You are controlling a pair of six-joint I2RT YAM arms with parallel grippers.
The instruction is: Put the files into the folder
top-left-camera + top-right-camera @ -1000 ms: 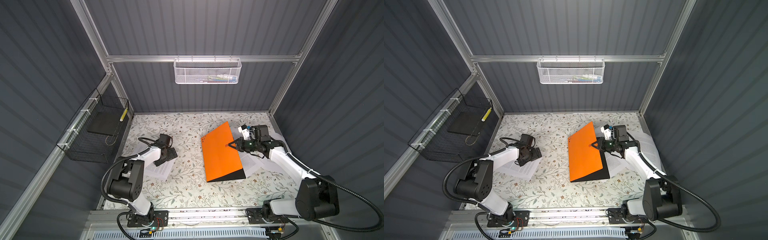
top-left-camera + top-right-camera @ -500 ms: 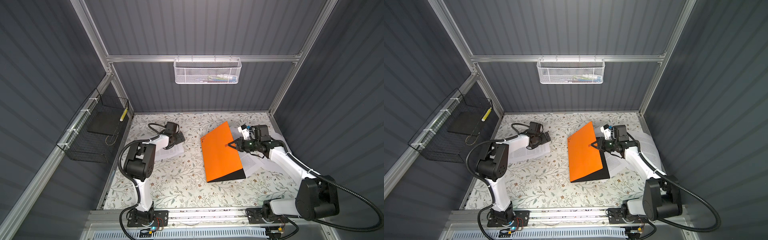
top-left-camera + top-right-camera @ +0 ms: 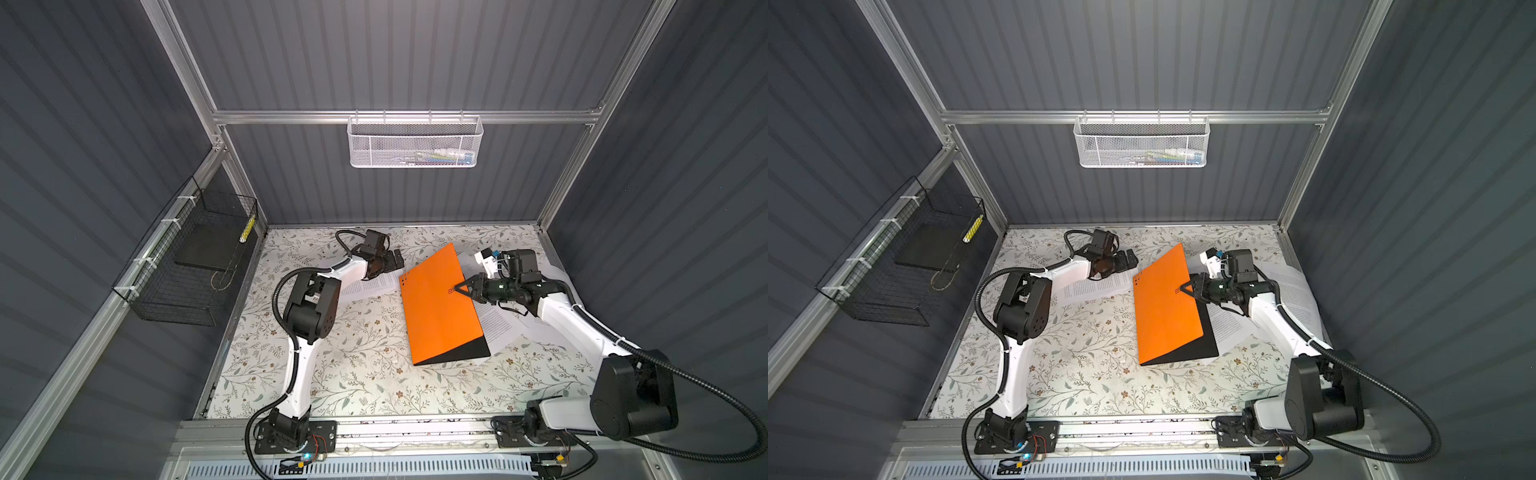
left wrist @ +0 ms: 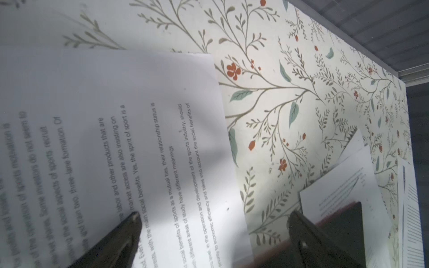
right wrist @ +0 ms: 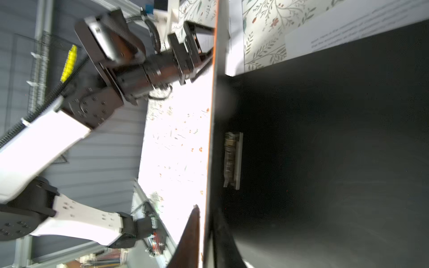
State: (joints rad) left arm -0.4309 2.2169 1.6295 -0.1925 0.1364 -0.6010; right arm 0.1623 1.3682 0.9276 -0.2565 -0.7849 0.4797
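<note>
The left gripper (image 3: 397, 259) has swung from the near left of the table (image 3: 353, 374) to its far middle. It has slid one sheet (image 3: 368, 286) along until it lies just beside the folder (image 3: 436, 307). The folder sits right of centre, its orange cover propped up like a tent, likely so paper can go in. More of the files (image 3: 496, 326) lie beneath and beyond it. The left fingers (image 4: 130, 229) stand wide, one resting on the sheet, apparently to drag it. The right gripper (image 3: 459, 289) straddles the cover's edge with narrow jaws. Whether it pinches, I cannot tell.
</note>
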